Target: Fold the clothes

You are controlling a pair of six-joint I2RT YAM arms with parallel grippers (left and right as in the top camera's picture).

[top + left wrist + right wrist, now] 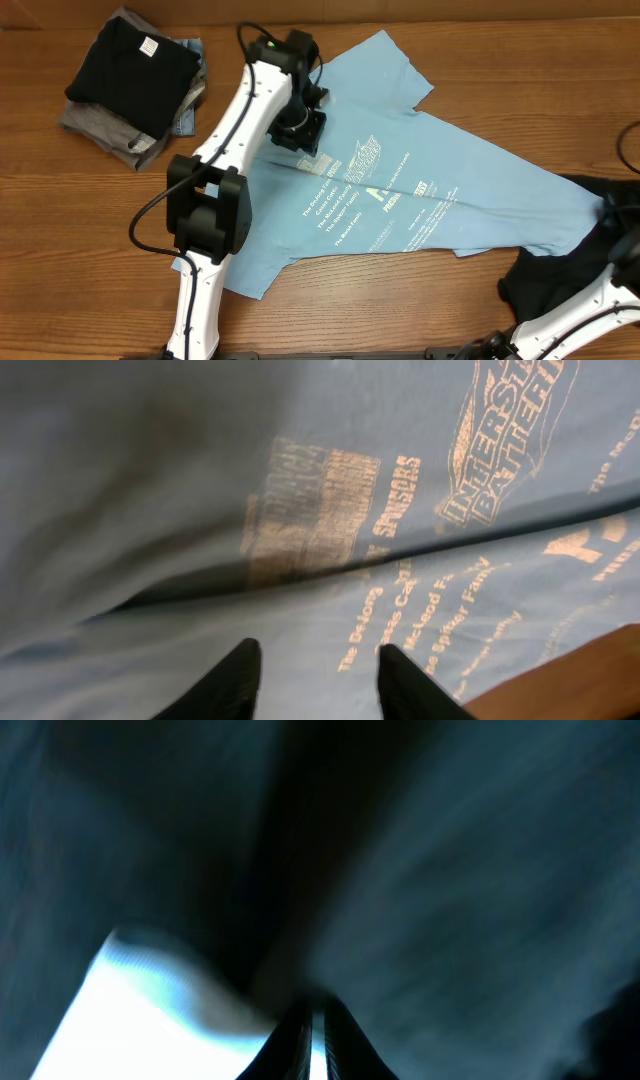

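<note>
The sky-blue T-shirt [440, 190] lies opened out on the table [500, 60], print side up; its long axis runs across the table from the left arm's side to a narrowing end at the right, where it meets the dark T-shirt [560, 275] heaped by the right arm. The left arm is the nearer one to the bulk of the blue cloth; it reaches over the shirt's upper left part, just beside the printed logos. In the left wrist view the left fingers [235, 685] stand spread with a gap between them and nothing in that gap; the cloth lies directly below and ahead of them, and a raised fold runs crosswise in front of the tips. In the right wrist view the right fingers [300, 1040] are pressed almost together with dark cloth all around and a pale patch off to one side; whether they pinch any of it I cannot tell. A stack of folded clothes [125, 85] sits well apart at the far left corner. My judgement: the blue shirt is being laid flat, folding not yet begun; the next grip likely falls on the fold ahead of the left fingers.
</note>
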